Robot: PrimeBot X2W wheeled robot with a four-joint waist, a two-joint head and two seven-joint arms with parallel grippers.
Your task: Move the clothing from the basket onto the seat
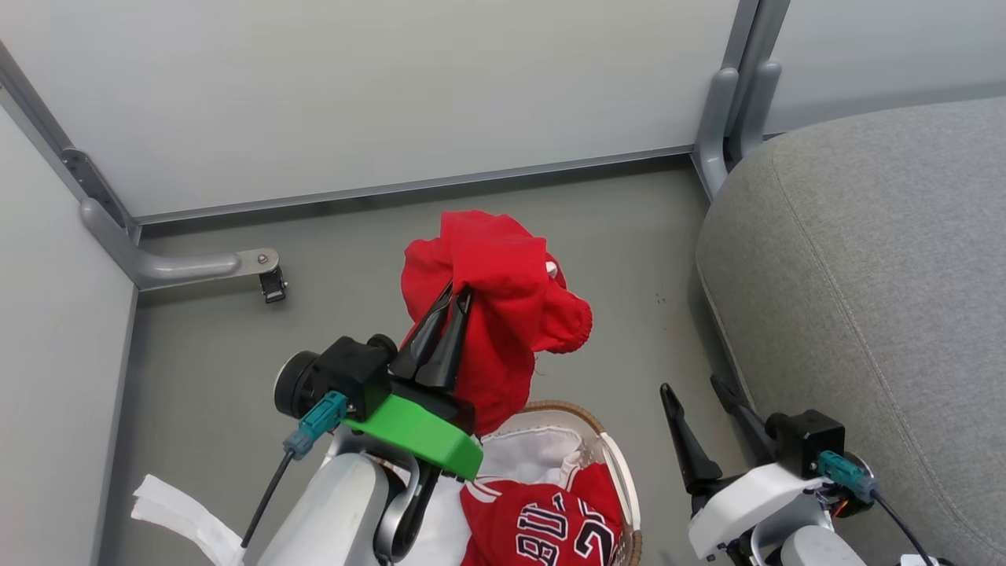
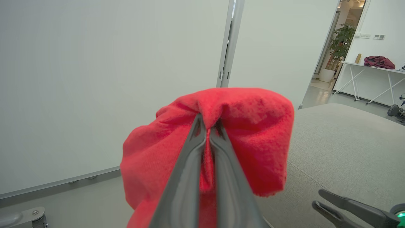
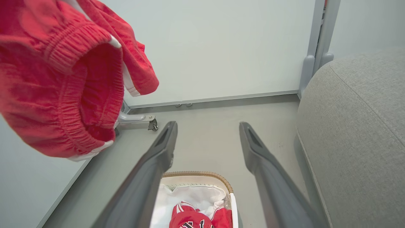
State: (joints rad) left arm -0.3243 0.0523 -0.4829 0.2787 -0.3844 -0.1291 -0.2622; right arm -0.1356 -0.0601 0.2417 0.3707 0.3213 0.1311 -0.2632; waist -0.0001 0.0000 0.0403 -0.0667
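One overhead camera, two wrist cameras.
Head looks steeply down; behind the left gripper (image 2: 208, 128) the view runs level, behind the right gripper (image 3: 208, 126) it tilts downward; all three share the seat (image 1: 864, 275).

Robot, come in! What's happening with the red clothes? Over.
Left gripper, jaws shut on plain red shorts, held high outside oval cream plastic basket. Right gripper open. Red numbered jersey in basket. Large grey fabric seat at right, partly hidden by right gripper.

One plain red garment (image 1: 503, 275) and one numbered jersey (image 1: 542, 523): two red pieces in all. One basket (image 1: 578, 415), one white liner (image 1: 534, 456), one grey seat (image 1: 864, 275). Two pincers: left pincer (image 1: 460, 292), right pincer (image 1: 692, 385). Farther off, one table (image 2: 373, 67), one potted plant (image 2: 341, 41), one maroon cloth bundle (image 2: 379, 61).
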